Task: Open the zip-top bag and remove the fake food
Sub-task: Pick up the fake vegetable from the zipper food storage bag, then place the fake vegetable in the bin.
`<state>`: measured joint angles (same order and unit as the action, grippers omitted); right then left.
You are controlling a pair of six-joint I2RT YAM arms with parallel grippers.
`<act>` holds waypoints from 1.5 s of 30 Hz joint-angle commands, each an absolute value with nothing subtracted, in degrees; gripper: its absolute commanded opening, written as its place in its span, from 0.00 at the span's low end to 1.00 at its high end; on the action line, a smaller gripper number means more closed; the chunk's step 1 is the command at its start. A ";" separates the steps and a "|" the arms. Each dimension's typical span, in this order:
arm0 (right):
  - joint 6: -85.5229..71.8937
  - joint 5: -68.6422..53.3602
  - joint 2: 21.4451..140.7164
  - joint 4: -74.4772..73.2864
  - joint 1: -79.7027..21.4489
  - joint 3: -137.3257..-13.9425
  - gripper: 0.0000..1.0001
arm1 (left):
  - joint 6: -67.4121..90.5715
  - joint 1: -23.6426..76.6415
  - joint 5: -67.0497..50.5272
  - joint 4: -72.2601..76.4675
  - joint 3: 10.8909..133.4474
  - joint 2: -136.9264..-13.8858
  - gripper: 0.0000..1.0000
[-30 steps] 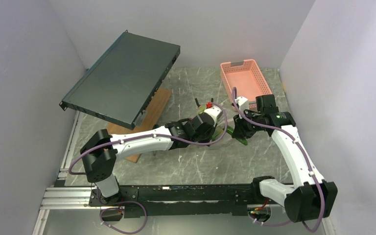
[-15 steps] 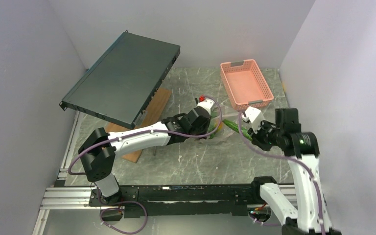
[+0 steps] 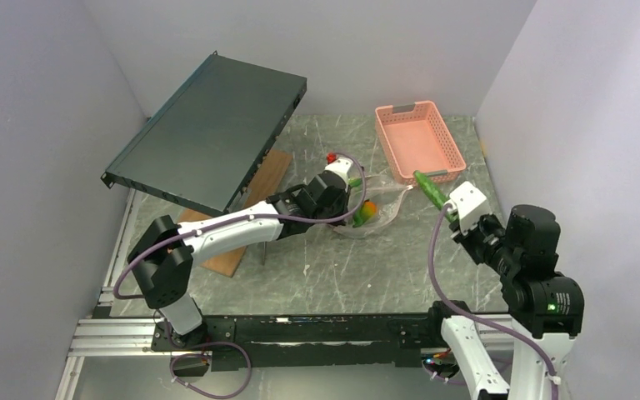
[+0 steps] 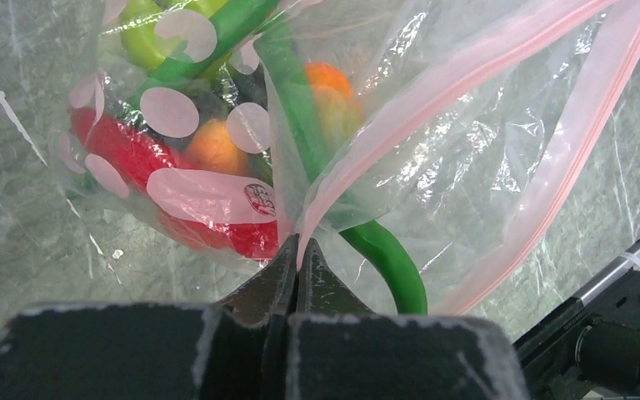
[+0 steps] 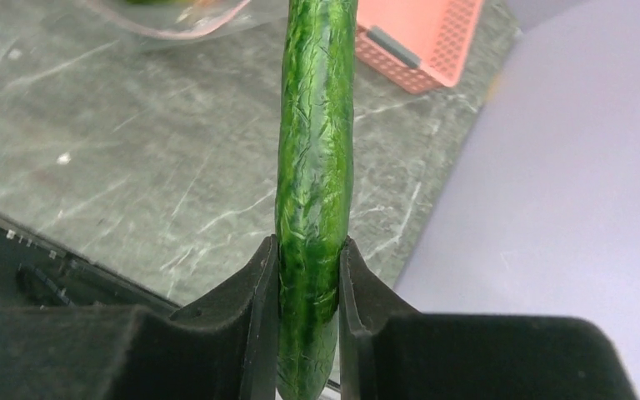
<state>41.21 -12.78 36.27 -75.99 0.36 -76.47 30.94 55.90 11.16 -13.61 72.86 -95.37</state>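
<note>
The zip-top bag (image 3: 381, 210) lies on the surface (image 3: 325, 275), near its middle, between the left gripper (image 4: 294, 248) and the pink basket (image 3: 417, 137). Its mouth, with the pale pink zip strip (image 4: 500, 75), stands open, so we judge the first half of the task as done.

The left gripper is fully closed and pinches the bag's plastic right at the pink strip. The right gripper (image 5: 308, 262) is closed narrowly around the lower end of one long green cucumber (image 5: 317, 125). This cucumber is outside the bag, lifted above the surface on the right side, near the front corner of the basket. So one piece of the fake food is out.

Inside the bag we see more pieces: a second green cucumber (image 4: 296, 100), a red piece (image 4: 121, 146), an orange-green mango (image 4: 215, 148) and a light green piece (image 4: 137, 42) at the far end. We cannot count them exactly through the crinkled plastic.

In our judgement the task is only in its early part. The cucumber must be put down, and the other pieces must be taken out one by one.
</note>
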 commanded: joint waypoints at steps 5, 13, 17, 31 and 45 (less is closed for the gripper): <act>22.99 -6.31 43.68 -54.28 2.38 -71.34 0.00 | 30.35 55.81 7.10 -4.66 65.99 -88.07 0.00; 16.37 -11.40 60.01 -35.54 5.69 -67.59 0.00 | 27.83 55.81 4.36 -1.07 61.27 -84.96 0.00; 14.27 -14.00 71.06 -28.44 8.02 -69.56 0.00 | 26.97 55.90 4.31 -0.48 58.65 -82.90 0.00; 12.77 -16.23 105.41 -29.44 8.26 -93.71 0.00 | 23.47 57.51 2.48 2.18 55.08 -80.05 0.00; 16.83 -20.56 114.87 -29.95 8.11 -100.69 0.04 | 20.11 58.03 1.15 4.34 51.64 -77.80 0.00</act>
